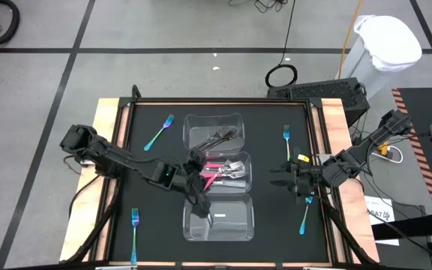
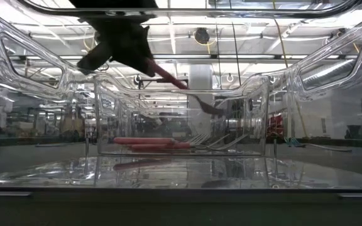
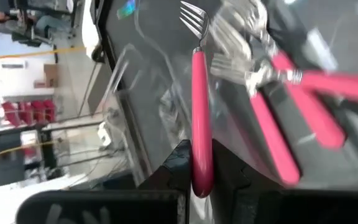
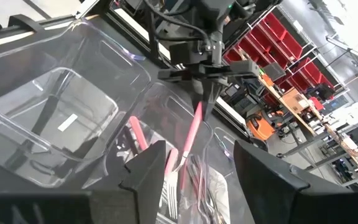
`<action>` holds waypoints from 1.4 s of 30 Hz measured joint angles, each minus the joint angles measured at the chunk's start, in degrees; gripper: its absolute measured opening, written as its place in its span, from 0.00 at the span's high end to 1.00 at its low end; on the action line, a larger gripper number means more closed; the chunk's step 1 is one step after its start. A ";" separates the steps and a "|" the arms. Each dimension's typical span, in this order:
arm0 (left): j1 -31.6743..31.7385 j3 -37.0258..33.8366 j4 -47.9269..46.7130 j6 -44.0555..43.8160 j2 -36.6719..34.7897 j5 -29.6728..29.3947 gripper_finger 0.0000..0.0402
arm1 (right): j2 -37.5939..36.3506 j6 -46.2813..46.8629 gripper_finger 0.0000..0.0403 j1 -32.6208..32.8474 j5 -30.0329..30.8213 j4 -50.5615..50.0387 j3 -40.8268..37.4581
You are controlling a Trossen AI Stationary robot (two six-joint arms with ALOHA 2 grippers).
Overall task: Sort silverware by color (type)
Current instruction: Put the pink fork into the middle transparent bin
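My left gripper (image 1: pixel 198 177) hovers over the left end of the middle clear container (image 1: pixel 246 180), shut on a pink-handled fork (image 3: pixel 201 93). More pink-handled forks (image 3: pixel 309 106) lie on that container's floor (image 2: pixel 153 143). Dark grey forks (image 1: pixel 220 137) lie in the far container (image 1: pixel 187 131). The near container (image 1: pixel 217 217) holds no forks. Several blue-handled forks lie flat on the black mat (image 1: pixel 158 133), (image 1: pixel 286 139), (image 1: pixel 134 223), (image 1: pixel 304 217). My right gripper (image 1: pixel 280 177) is open, right of the middle container, and touches nothing. My left gripper (image 3: pixel 201 165) pinches the pink fork by its handle's free end (image 3: pixel 201 177) between the two fingers. The fingers lie along the handle. The fork is lifted but not clear of the middle container and slants down away from the fingers (image 2: pixel 144 59), tines (image 2: pixel 207 105) lowest.
The three clear containers stand in a column down the middle of the mat. A wooden frame (image 1: pixel 107 150) borders the mat on both sides. Bare mat lies left and right of the containers, between the scattered blue forks.
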 joint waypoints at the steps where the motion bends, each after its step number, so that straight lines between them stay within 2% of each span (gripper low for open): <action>1: 0.27 0.00 1.15 0.13 0.00 1.40 0.94 | 0.00 0.00 0.54 0.00 0.00 -0.02 0.00; 6: 1.00 0.00 4.52 0.40 0.00 8.33 0.88 | 0.00 0.00 0.54 0.00 0.00 0.00 0.00; 22: 0.97 0.00 3.15 -0.19 0.00 8.30 0.90 | 0.00 -1.46 0.54 -0.02 0.00 0.45 0.00; 31: 1.08 0.00 3.13 -3.90 0.02 8.29 0.90 | 0.00 -1.79 0.54 0.00 0.00 0.50 0.00; 42: 1.11 0.00 3.17 -6.18 0.02 7.21 0.79 | -0.02 -1.92 0.54 -0.01 0.00 0.52 0.00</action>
